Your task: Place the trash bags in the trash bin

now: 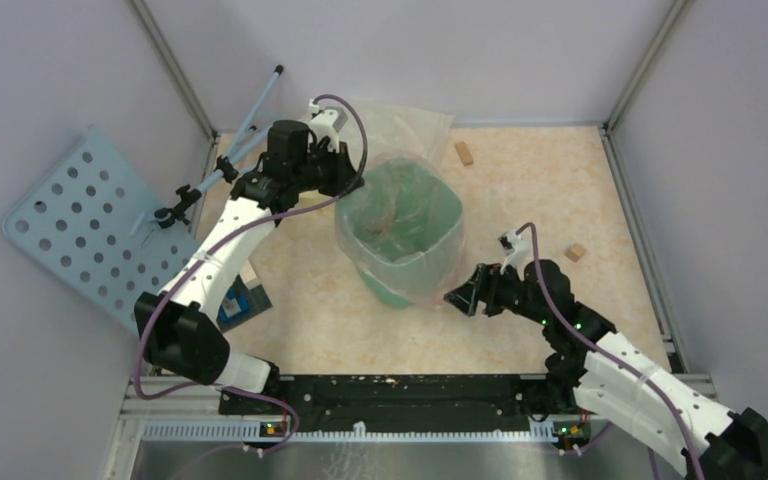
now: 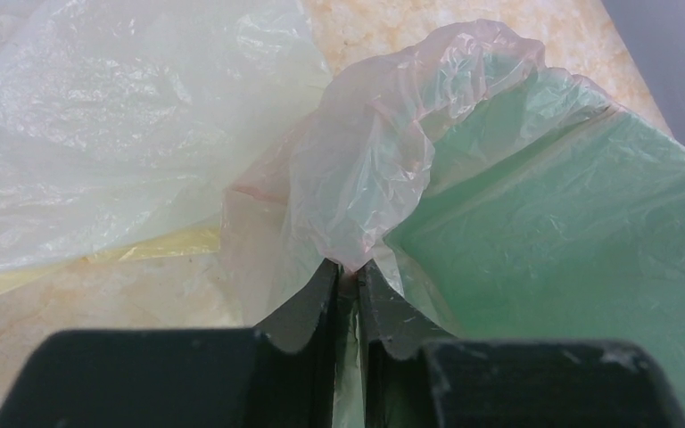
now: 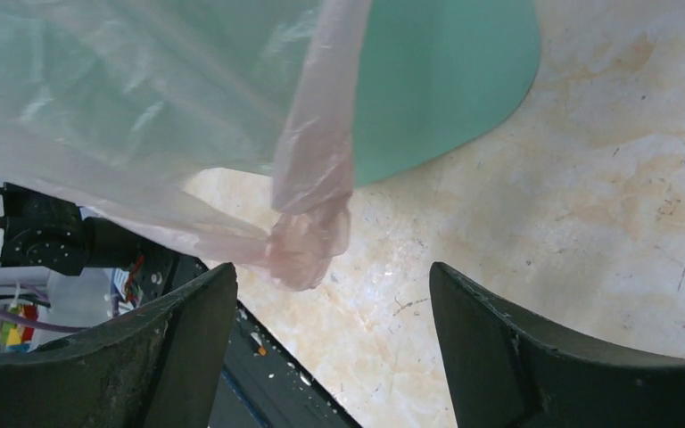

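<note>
Tabletop: beige, marbled.
Pink trash bag: lining mint-green trash bin, skirt outside.
Left pincer: clamped on bag's rim.
Right pincer: apart, empty.
Risk: left tug may unseat film or tip bin.

- Plain mint green on the trash bin.
- Translucent pale pink on the trash bag, tinted green where stretched over the bin.
- Milky pale yellow on the larger bag.
- Cream-beige with orange marbling on the tabletop.
- Matte black on the left end effector and right end effector.
- Pale blue, dotted with round holes, on the perforated panel.
</note>
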